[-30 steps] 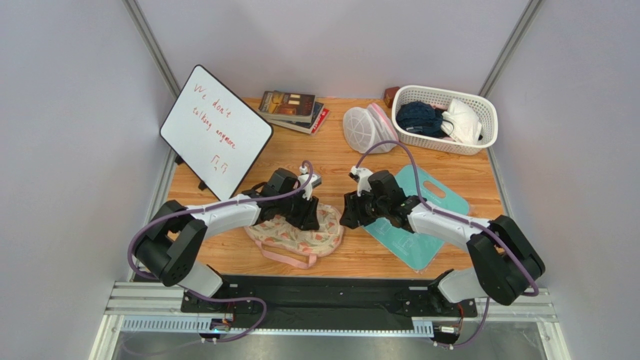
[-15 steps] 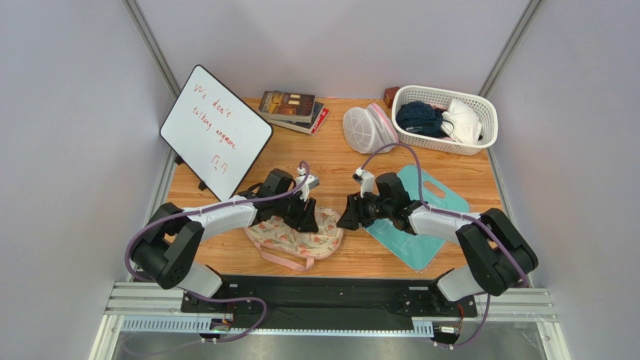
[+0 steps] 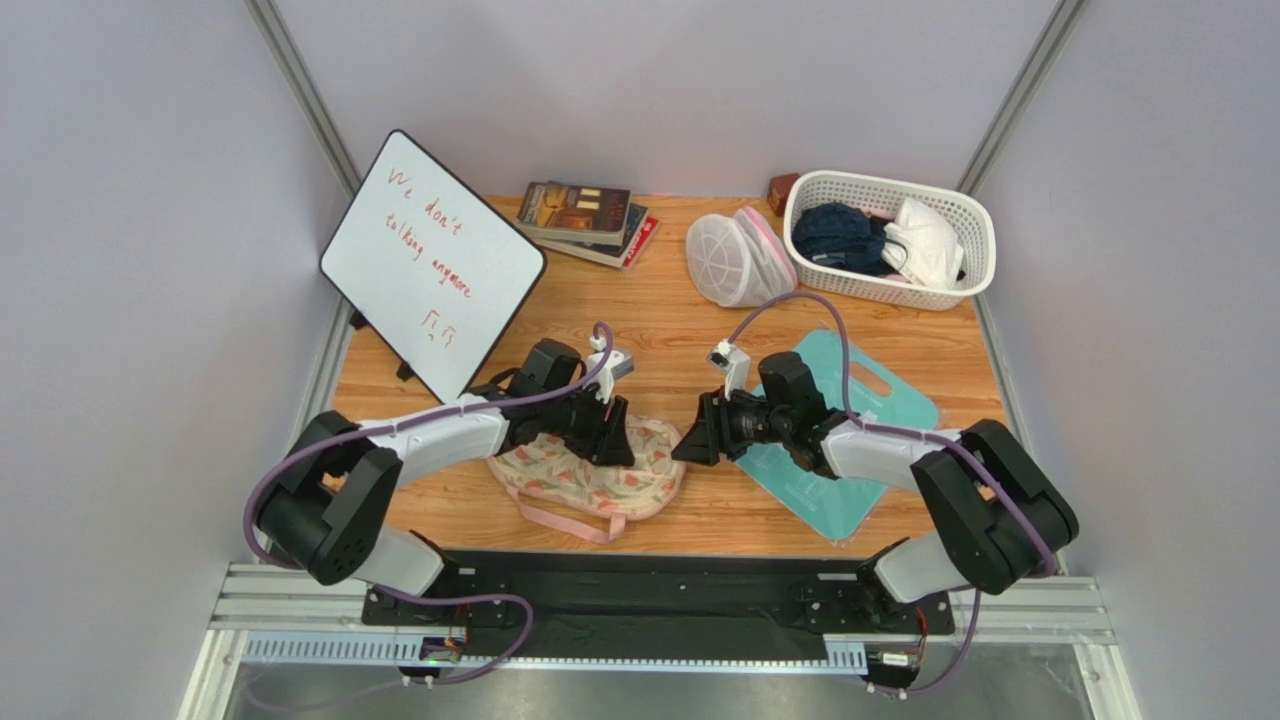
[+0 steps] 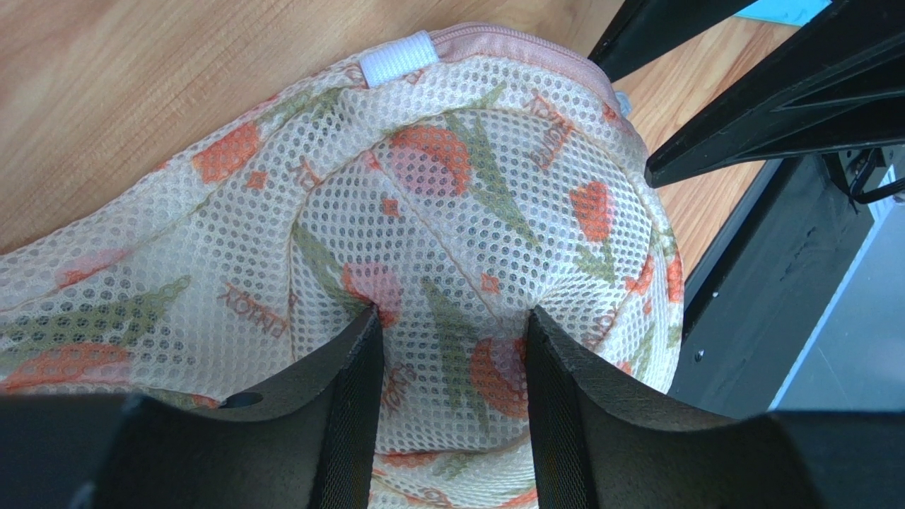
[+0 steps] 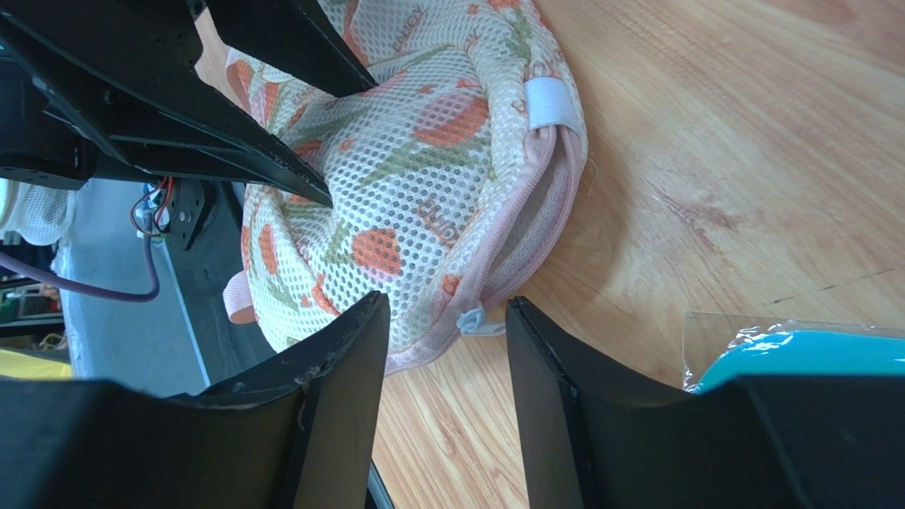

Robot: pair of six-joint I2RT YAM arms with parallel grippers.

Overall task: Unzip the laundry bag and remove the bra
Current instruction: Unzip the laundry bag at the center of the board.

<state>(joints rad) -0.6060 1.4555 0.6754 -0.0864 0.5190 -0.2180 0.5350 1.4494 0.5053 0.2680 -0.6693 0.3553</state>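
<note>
Since a second ago my right claw has stayed beside the laundry bag, which lies near the front of the table. Its fingers stand apart with the zip tab between them, not squeezed. My left claw pinches a bump of the bag.

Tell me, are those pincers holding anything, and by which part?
The left pincer pinches a raised fold of mesh on the laundry bag. The right pincer is open beside the zipper pull, holding nothing.
</note>
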